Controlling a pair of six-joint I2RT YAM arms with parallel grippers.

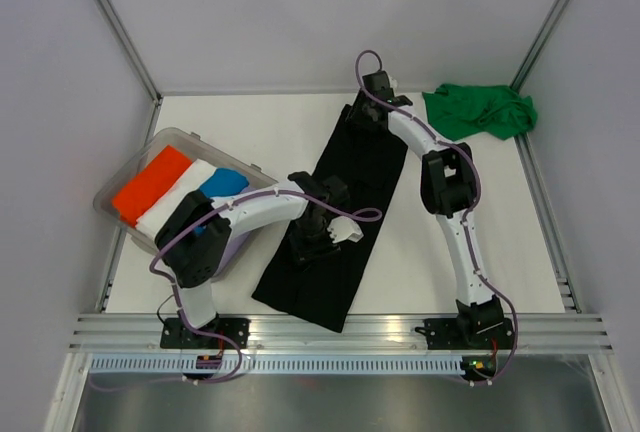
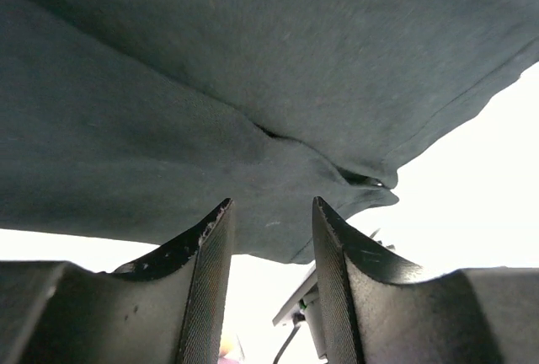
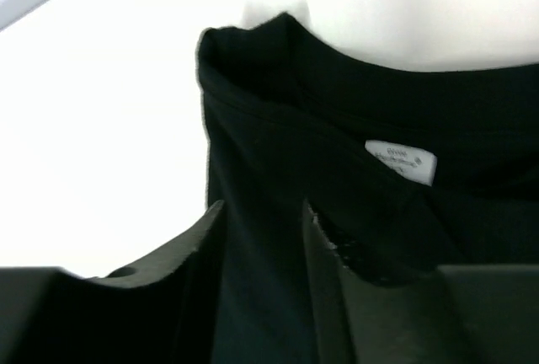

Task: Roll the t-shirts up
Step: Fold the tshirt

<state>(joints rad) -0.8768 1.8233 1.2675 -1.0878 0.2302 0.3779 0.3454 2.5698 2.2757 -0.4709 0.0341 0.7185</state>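
The black t-shirt (image 1: 375, 167) lies folded into a long strip running diagonally from the back middle of the table to the front edge. My left gripper (image 1: 318, 237) hovers over its front half. In the left wrist view its jaws (image 2: 271, 212) stand open and bare, with the dark shirt's (image 2: 253, 69) edge just past the tips. My right gripper (image 1: 358, 112) is at the far collar end. Its jaws (image 3: 261, 212) are apart, with black fabric (image 3: 337, 103) in the gap and the white neck label (image 3: 402, 162) beside it. The green t-shirt (image 1: 480, 112) lies crumpled at the back right.
A clear plastic bin (image 1: 120, 214) stands at the left, holding folded orange (image 1: 150, 184), white and blue (image 1: 222, 183) cloths. A metal rail (image 1: 340, 330) runs along the front edge. Grey walls enclose the white table (image 1: 250, 132).
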